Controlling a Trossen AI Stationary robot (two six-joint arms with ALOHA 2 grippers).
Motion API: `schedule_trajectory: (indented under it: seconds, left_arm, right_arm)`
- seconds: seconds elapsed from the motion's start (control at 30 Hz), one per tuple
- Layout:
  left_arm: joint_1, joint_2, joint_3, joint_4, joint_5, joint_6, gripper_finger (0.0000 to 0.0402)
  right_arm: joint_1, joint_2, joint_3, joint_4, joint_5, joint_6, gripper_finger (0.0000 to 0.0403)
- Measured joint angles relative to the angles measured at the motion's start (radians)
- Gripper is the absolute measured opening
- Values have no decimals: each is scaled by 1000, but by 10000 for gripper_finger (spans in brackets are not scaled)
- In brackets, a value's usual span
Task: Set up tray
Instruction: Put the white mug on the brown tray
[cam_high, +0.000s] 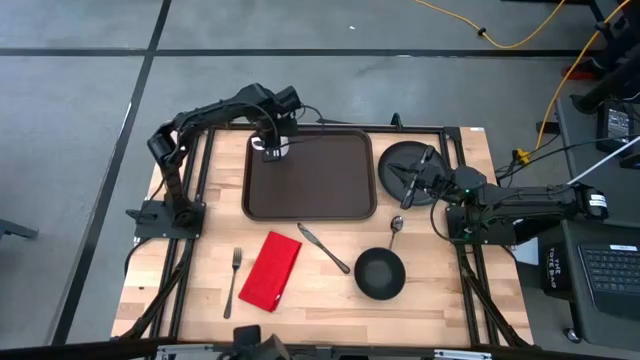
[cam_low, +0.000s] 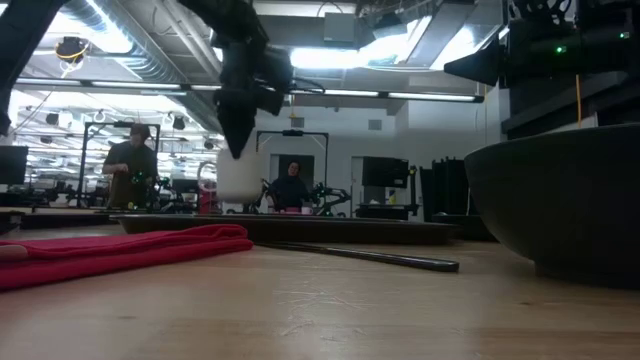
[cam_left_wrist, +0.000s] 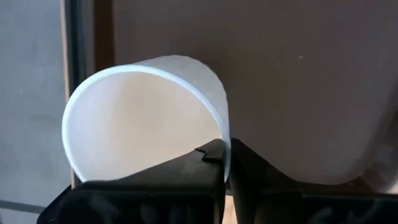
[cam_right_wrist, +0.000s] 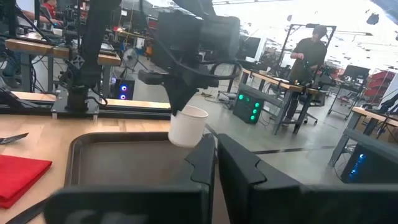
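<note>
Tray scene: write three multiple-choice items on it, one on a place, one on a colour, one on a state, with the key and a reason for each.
1. Where does the left pincer hold the white cup?
A. Over the tray's far left corner
B. Over the bowl
C. Beside the fork

2. What colour is the napkin?
A. Blue
B. Red
C. Green

3. How is the cup gripped?
A. By fingers shut on its rim
B. Around its base
C. Not at all

Key: 1 A, the high view shows the cup over that corner. 2 B, it lies red near the fork. 3 A, the left wrist view shows the rim pinched between the fingers.
</note>
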Motion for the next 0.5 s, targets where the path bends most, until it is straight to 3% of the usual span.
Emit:
schedule_trajectory:
  seconds: [0.5]
  left_arm:
    - [70, 72, 0, 32, -15, 123, 2]
  right_arm:
    - [0, 0, 0, 3, 0, -2, 26]
